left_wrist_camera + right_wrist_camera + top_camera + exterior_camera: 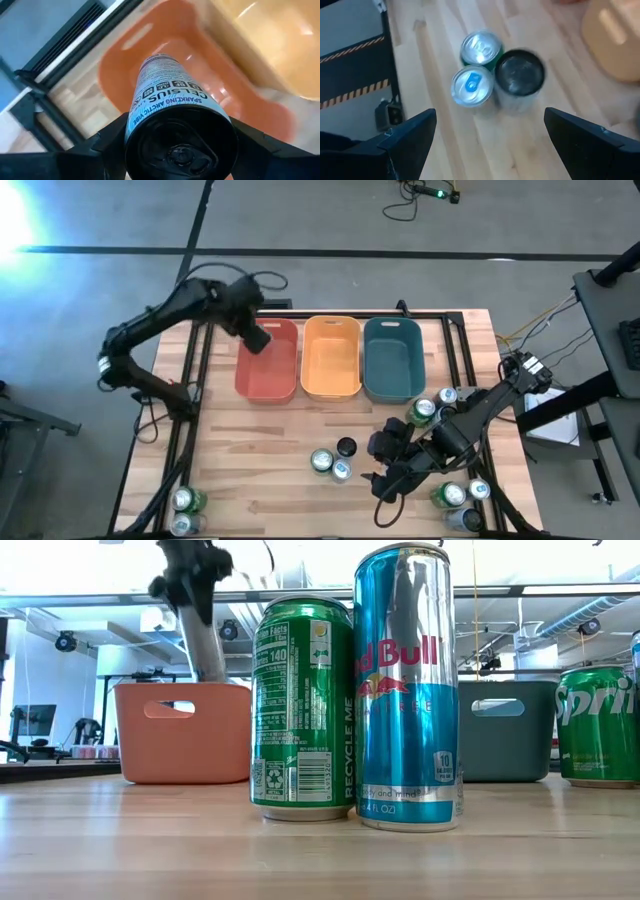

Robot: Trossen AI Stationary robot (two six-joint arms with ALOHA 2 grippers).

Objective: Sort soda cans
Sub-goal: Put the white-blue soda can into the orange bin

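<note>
A robotics lab or industrial test space, not a home; the wooden table (300,480) stands on a bare grey concrete floor (330,220) crossed by a dark tape line, with loose cables (420,195) lying on the floor beyond the table's far edge. Behind the table, the low view shows exposed ceiling ducts (600,610) and open beams; a monitor (30,720) stands at the far left of the room.

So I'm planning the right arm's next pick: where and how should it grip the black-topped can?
Grip the black-topped can round its body, coming down from above, a judgement only. It stands upright beside two silver-topped cans, so close the open right gripper across its free sides.
</note>
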